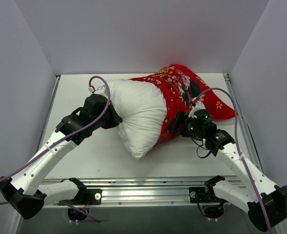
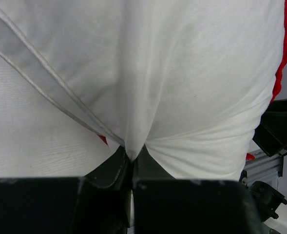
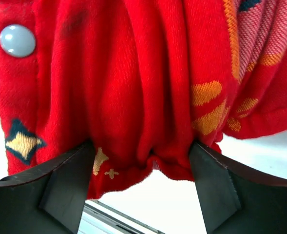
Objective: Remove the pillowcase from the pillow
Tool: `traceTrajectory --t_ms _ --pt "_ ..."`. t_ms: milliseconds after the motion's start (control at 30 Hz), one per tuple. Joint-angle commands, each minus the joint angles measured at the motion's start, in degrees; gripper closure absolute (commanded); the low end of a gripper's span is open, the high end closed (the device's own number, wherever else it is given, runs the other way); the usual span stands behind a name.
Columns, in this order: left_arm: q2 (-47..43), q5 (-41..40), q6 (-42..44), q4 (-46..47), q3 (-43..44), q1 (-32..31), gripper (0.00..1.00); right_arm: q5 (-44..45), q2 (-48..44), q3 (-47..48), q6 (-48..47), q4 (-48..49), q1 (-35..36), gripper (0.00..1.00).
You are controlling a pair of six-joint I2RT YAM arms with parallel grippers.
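Observation:
The white pillow [image 1: 141, 114] lies in the middle of the table, most of it out of the red pillowcase [image 1: 182, 90], which still bunches over its far right end. My left gripper [image 1: 115, 119] is at the pillow's left side and is shut on a pinch of white pillow fabric [image 2: 132, 156]. My right gripper [image 1: 178, 124] is at the pillowcase's near edge. Its fingers stand wide apart, and gathered red cloth [image 3: 143, 97] fills the gap between them and touches both. A grey snap button [image 3: 17, 40] shows on the hem.
White walls close in the table on the left, back and right. A metal rail [image 1: 148, 187] runs along the near edge between the arm bases. Purple cables loop over both arms.

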Motion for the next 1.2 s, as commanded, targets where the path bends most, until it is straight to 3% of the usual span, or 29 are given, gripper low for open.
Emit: traceTrajectory --t_ms 0,33,100,133,167,267,433,633,733,867,1000,1133,1167 --pt "-2.2 -1.8 0.9 8.6 4.6 0.1 0.98 3.2 2.5 -2.3 1.7 2.7 0.5 0.30" --pt "-2.1 -1.6 0.8 8.7 4.6 0.1 0.98 2.6 3.1 -2.8 1.9 3.7 0.7 0.33" --pt "-2.0 -1.0 0.8 8.8 4.6 0.1 0.98 1.8 4.1 -3.6 2.7 6.3 0.9 0.48" --pt "-2.1 -0.9 0.7 8.7 4.6 0.0 0.98 2.0 4.6 -4.1 2.7 6.8 0.9 0.57" --pt "-2.2 -0.7 0.6 8.6 4.7 0.1 0.98 2.2 5.3 -4.2 2.7 7.2 0.8 0.73" --pt "-2.8 -1.4 0.8 7.4 5.6 0.1 0.98 5.1 6.8 -3.5 2.3 6.5 0.8 1.00" --pt "-4.7 0.0 3.7 1.2 10.7 3.2 0.98 17.8 9.0 -1.2 2.0 2.1 -4.2 1.00" --pt "-8.1 5.9 8.6 -9.5 20.7 12.7 0.98 19.4 9.8 -1.1 5.5 2.7 -21.6 1.00" --pt "-9.8 7.5 9.5 -13.6 23.6 15.2 0.98 20.0 10.2 -1.1 9.4 4.2 -27.0 1.00" --pt "-11.7 8.7 9.7 -16.0 23.4 15.5 0.98 20.3 10.6 -1.3 12.5 8.4 -28.8 1.00" --pt "-12.4 13.5 7.5 -12.6 17.0 15.4 0.98 8.9 13.0 0.5 9.0 12.1 -25.2 1.00" --pt "-15.3 26.1 -0.8 0.3 -0.6 13.9 0.98 11.2 8.5 2.4 5.4 9.8 -15.1 1.00" --pt "-15.9 26.6 -2.9 2.6 -7.6 12.6 0.98 11.2 7.4 2.8 4.6 7.5 -14.0 0.91"
